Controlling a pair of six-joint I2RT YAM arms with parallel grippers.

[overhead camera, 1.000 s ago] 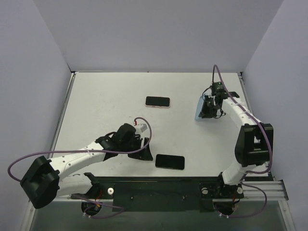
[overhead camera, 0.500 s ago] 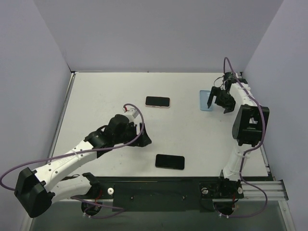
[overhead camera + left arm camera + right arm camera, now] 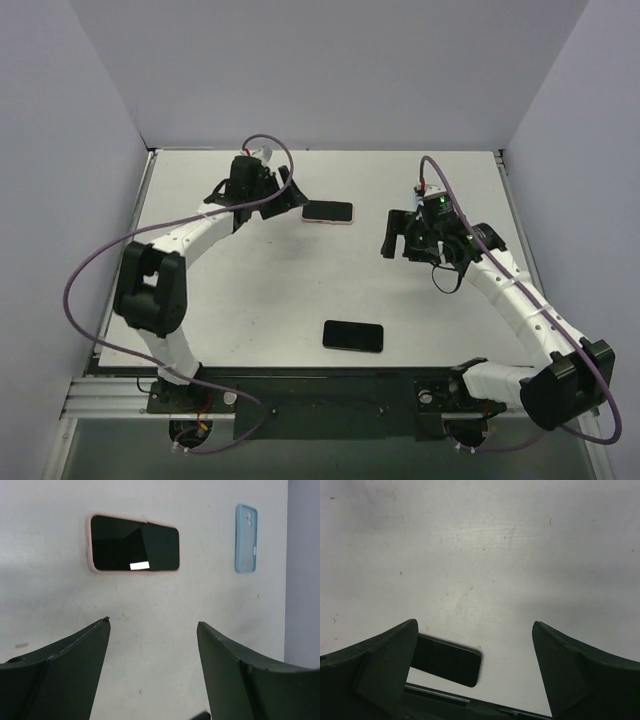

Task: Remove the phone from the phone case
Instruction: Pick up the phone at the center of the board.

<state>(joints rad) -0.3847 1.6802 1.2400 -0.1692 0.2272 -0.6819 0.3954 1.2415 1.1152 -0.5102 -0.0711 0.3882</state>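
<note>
Top cam looking down on whole table [image 3: 260, 290] from near edge; wrist cams facing it close up; left sharing pink-cased phone [image 3: 133, 544] w/ top.

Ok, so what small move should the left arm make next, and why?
Probably ease the left gripper forward and down over the phone in the pink case. The jaws stand open with nothing between them, and that phone lies flat on the table just ahead of the fingertips, untouched and not yet out of its case.

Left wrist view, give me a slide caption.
Open left tool faces a pink-cased phone; a blue case lies farther off.
</note>
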